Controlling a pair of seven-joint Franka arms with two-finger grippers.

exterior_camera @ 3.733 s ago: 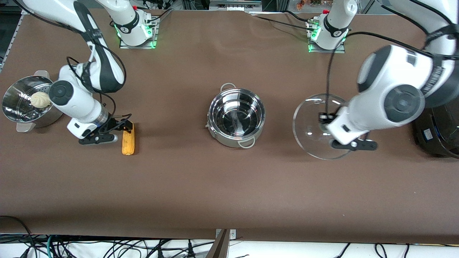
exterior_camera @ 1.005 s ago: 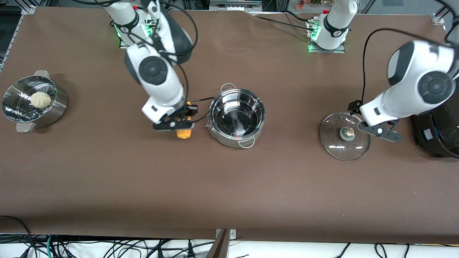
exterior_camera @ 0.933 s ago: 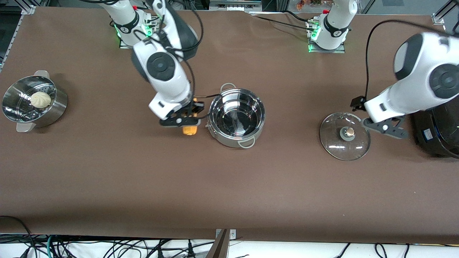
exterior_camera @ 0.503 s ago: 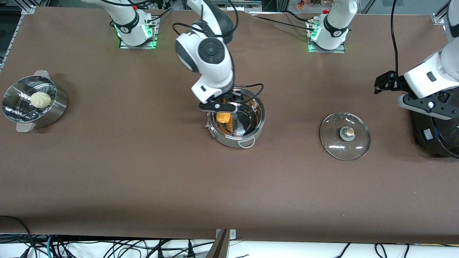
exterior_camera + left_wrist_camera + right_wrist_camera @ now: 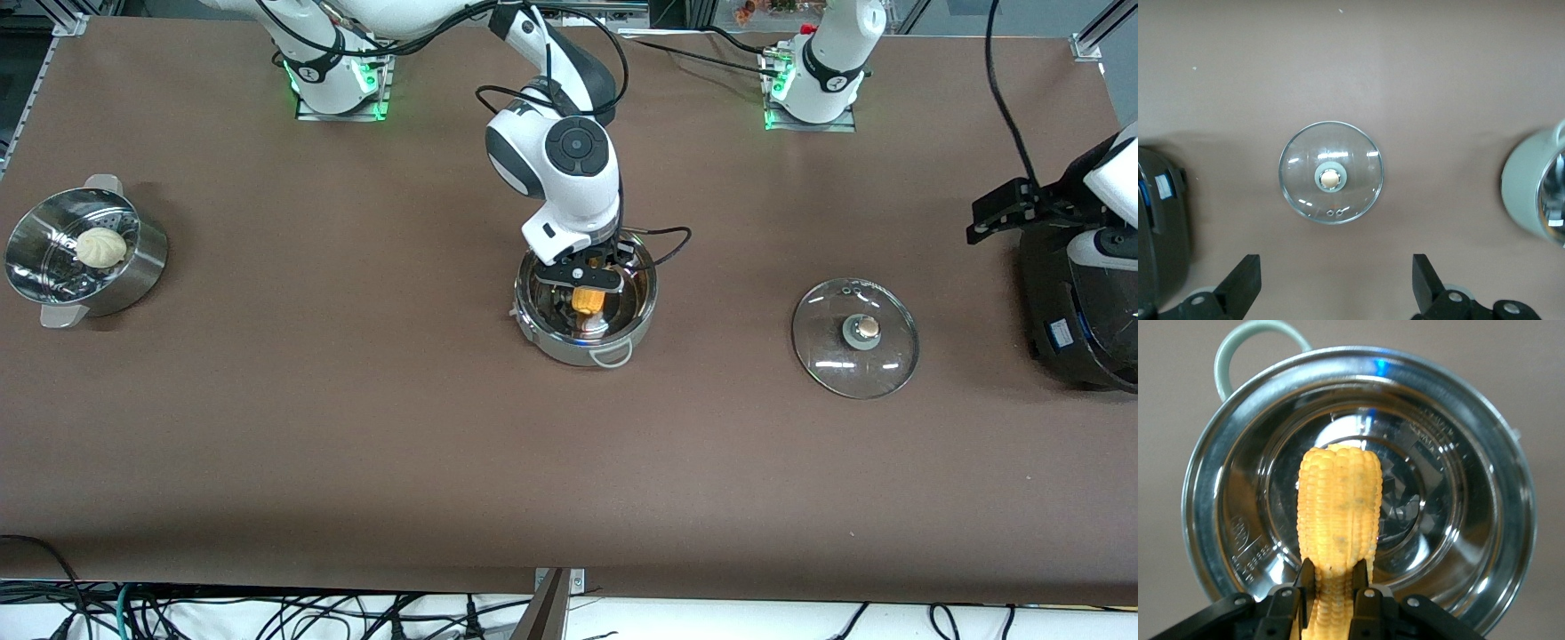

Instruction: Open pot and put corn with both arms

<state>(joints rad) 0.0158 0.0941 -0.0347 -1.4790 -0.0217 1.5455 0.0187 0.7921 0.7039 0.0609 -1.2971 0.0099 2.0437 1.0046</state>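
At the right arm's end of the table a steamer bowl (image 5: 84,252) with a white bun (image 5: 100,246) is seen. Mid-table, the corn (image 5: 587,300) is gripped at one end by the right gripper (image 5: 585,277), fingers clamped on it. It's held roughly level, long axis near horizontal, free end pointed out over the open pot (image 5: 585,306). The glass lid (image 5: 855,337) is laid flat toward the left arm's end. The left gripper (image 5: 1336,293) is held wide open above the table beside the lid, by the black cooker (image 5: 1076,302), nothing in it.
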